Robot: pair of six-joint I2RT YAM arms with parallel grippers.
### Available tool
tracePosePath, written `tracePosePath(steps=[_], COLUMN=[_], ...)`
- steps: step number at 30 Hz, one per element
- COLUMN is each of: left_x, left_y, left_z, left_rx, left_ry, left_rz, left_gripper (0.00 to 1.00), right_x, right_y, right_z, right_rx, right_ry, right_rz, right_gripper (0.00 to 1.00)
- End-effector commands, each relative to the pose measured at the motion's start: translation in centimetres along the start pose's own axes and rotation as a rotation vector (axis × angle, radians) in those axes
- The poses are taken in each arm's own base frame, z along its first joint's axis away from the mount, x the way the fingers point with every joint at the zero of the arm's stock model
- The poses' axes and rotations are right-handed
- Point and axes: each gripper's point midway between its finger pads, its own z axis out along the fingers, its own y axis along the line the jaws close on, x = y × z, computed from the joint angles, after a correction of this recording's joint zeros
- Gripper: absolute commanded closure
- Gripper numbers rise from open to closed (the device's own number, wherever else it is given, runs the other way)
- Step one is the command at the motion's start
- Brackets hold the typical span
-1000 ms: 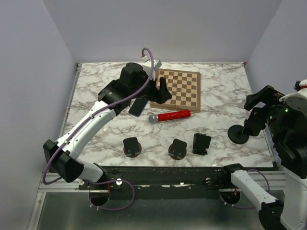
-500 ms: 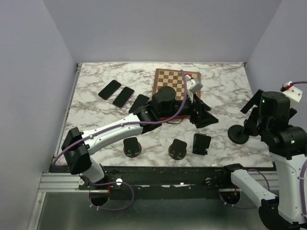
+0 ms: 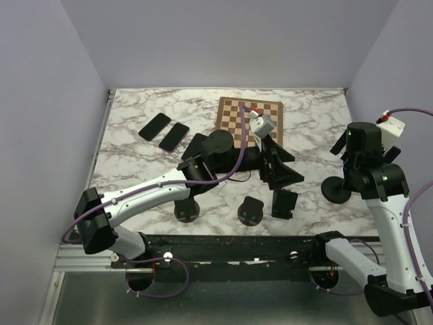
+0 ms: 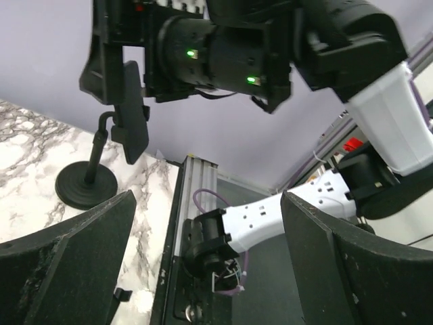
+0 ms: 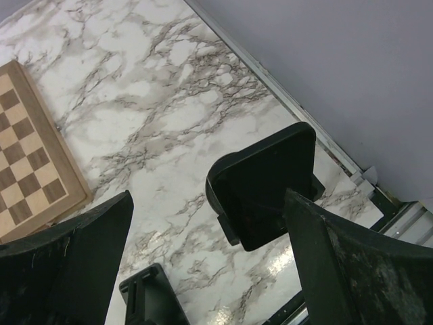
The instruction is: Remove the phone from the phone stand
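step: approach to grasp; phone not yet gripped, task's last pick by the look of it
phone [image 5: 267,183]: appears to sit on the phone stand [image 3: 336,190], right edge of the worktop [image 3: 128,162], near side
right end effector [image 5: 206,203]: fingers wide apart, nothing held, hovering just above the phone
left end effector [image 3: 287,168]: fingers apart, empty, reaching right across the middle of the worktop, pointed toward the stand
other phones [image 3: 174,137]: three lying flat, far left
small stands [image 3: 250,211]: three along the near edge, look empty
next move: probably lower the right end effector to straddle the phone's edges, close, lift up off the cradle
watch: stand has a thin stalk, could tip; left arm may need to steady the base
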Motion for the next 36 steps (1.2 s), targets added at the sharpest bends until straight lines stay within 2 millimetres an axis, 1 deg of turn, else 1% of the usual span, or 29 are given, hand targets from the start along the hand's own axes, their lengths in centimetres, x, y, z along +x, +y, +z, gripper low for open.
tracePosePath(steps=[1, 4, 7, 8, 9, 12, 14, 16, 18, 19, 20, 21, 22, 23, 24, 25, 27, 29, 30, 31, 32, 33, 36], left_x=[-0.2, 0.0, 0.5, 0.6, 0.8, 1.3, 2.1, 2.6, 3.3, 3.9, 3.8, 4.5, 4.5, 4.8, 4.5, 5.0, 5.4, 6.1, 6.6, 6.4, 7.1, 7.0, 8.4], left_y=[-3.0, -4.0, -4.3, -4.6, -4.7, -5.0, -4.9, -4.6, -3.9, -3.2, -3.2, -2.4, -2.0, -1.1, -0.6, 0.4, 1.7, 3.0, 3.9, 4.2, 4.8, 5.0, 6.5], left_z=[-2.3, -3.6, -5.1, -5.6, -6.1, -7.1, -6.8, -5.9, -4.7, -3.6, -2.7, -1.3, -0.1, 1.4, 2.7, 4.1, 6.6, 8.6, 9.5, 10.3, 11.0, 11.8, 13.8], left_rx=[0.071, 0.082, 0.068, 0.070, 0.069, 0.072, 0.085, 0.095, 0.108, 0.110, 0.137, 0.148, 0.162, 0.159, 0.162, 0.160, 0.161, 0.151, 0.139, 0.135, 0.135, 0.144, 0.139], left_ry=[-0.002, 0.014, 0.011, 0.007, 0.010, 0.003, 0.032, 0.074, 0.096, 0.109, 0.118, 0.148, 0.164, 0.176, 0.172, 0.180, 0.180, 0.186, 0.189, 0.173, 0.173, 0.160, 0.174], left_rz=[0.003, 0.014, 0.027, 0.030, 0.032, 0.043, 0.044, 0.043, 0.043, 0.037, 0.043, 0.051, 0.067, 0.076, 0.089, 0.099, 0.121, 0.131, 0.127, 0.128, 0.119, 0.118, 0.087], left_gripper=[0.04, 0.03, 0.03, 0.03, 0.03, 0.02, 0.01, 0.01, 0.02, 0.02, 0.04, 0.05, 0.09, 0.13, 0.18, 0.22, 0.25, 0.25, 0.22, 0.15, 0.12, 0.11, 0.11], right_x=[-1.5, -1.2, -0.7, -0.5, -0.4, -0.3, 0.1, 0.4, 0.5, 0.3, 0.0, -0.3, -0.6, -0.8, -1.4, -1.6, -3.0, -4.3, -4.8, -5.2, -5.3, -5.3, -5.5], right_y=[-0.5, -0.7, -2.0, -2.0, -2.7, -3.0, -3.0, -2.7, -2.6, -2.6, -2.3, -1.9, -1.4, -1.3, -1.3, -1.3, -1.5, -1.8, -1.9, -1.8, -1.7, -1.5, -1.1], right_z=[1.2, 2.3, 3.7, 4.2, 4.6, 5.0, 5.5, 5.8, 5.6, 5.3, 4.8, 4.5, 4.1, 3.8, 3.4, 3.0, 1.9, 0.7, 0.2, -0.4, -0.7, -1.1, -1.9], right_rx=[0.059, 0.083, 0.147, 0.134, 0.149, 0.125, 0.114, 0.105, 0.091, 0.088, 0.072, 0.045, 0.015, 0.012, 0.012, 0.010, 0.003, -0.003, -0.015, -0.032, -0.044, -0.067, -0.112], right_ry=[-0.091, -0.081, -0.070, -0.064, -0.054, -0.065, -0.048, -0.034, -0.027, -0.030, -0.030, -0.025, -0.022, -0.012, -0.009, 0.004, -0.013, -0.040, -0.050, -0.058, -0.058, -0.059, -0.064], right_rz=[0.048, 0.031, 0.019, 0.027, 0.037, 0.033, 0.030, 0.029, 0.047, 0.064, 0.089, 0.102, 0.108, 0.110, 0.119, 0.116, 0.124, 0.136, 0.138, 0.141, 0.145, 0.147, 0.144], right_gripper=[0.00, 0.00, 0.00, 0.00, 0.00, 0.00, 0.00, 0.00, 0.00, 0.00, 0.00, 0.00, 0.00, 0.00, 0.00, 0.00, 0.00, 0.00, 0.00, 0.00, 0.00, 0.00, 0.00])
